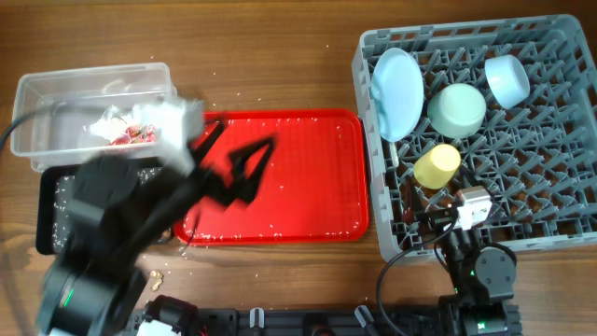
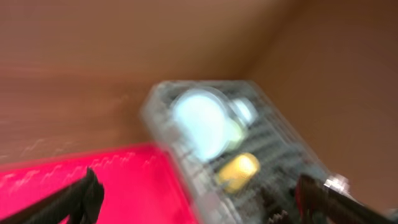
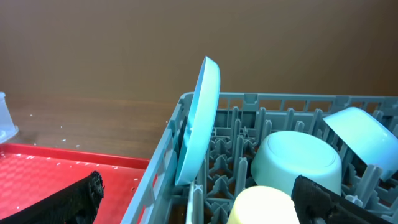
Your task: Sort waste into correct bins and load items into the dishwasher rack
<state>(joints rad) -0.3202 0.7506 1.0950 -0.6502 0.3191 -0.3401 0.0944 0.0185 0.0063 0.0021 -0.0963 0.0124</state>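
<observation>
Reaching across the red tray (image 1: 317, 177), your left arm held its claw (image 1: 241, 157) wide, while your right claw (image 3: 199, 205), also wide, sat low over the rack (image 1: 560, 140) beside the yellow cup (image 1: 437, 165) and the upright blue plate (image 1: 395, 89).

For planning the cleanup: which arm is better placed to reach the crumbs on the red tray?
Left. The left gripper is over the red tray, open; the right gripper is at the rack, farther from the crumbs.
</observation>
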